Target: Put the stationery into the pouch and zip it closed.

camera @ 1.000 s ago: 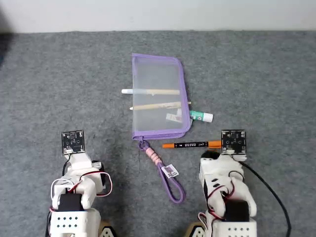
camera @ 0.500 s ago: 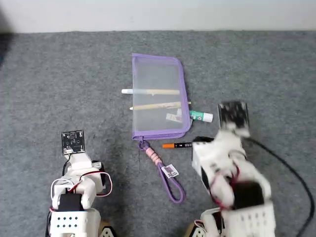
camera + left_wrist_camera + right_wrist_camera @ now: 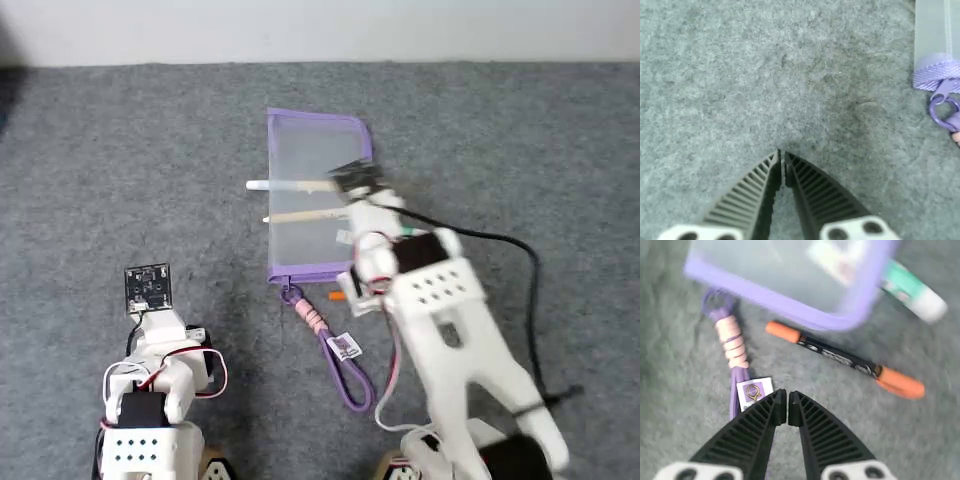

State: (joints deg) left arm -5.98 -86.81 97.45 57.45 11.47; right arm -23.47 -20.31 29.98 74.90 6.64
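The clear purple-edged pouch (image 3: 318,190) lies flat mid-table with two long pens (image 3: 300,186) showing through it. My right gripper (image 3: 360,282) hangs shut above the pouch's near corner, holding nothing. In its wrist view the shut gripper (image 3: 787,396) points at the carpet beside the strap tag (image 3: 754,391), near the orange marker (image 3: 845,359), with the green-white glue stick (image 3: 914,292) past the pouch (image 3: 790,270). My left gripper (image 3: 155,318) rests shut and empty at the near left. From that wrist, its gripper (image 3: 781,156) sits over bare carpet, and the pouch's zipper pull (image 3: 943,102) lies off to one side.
A purple wrist strap (image 3: 345,365) with pink beads (image 3: 732,344) trails from the zipper toward the arms. The right arm's black cable (image 3: 520,270) loops to the right. Grey carpet (image 3: 120,160) covers the table, and a pale wall runs along the far edge.
The right arm has swung forward and to the left from its rest pose, and now hangs over the pouch's near corner, covering most of the orange marker. The left arm has not moved.
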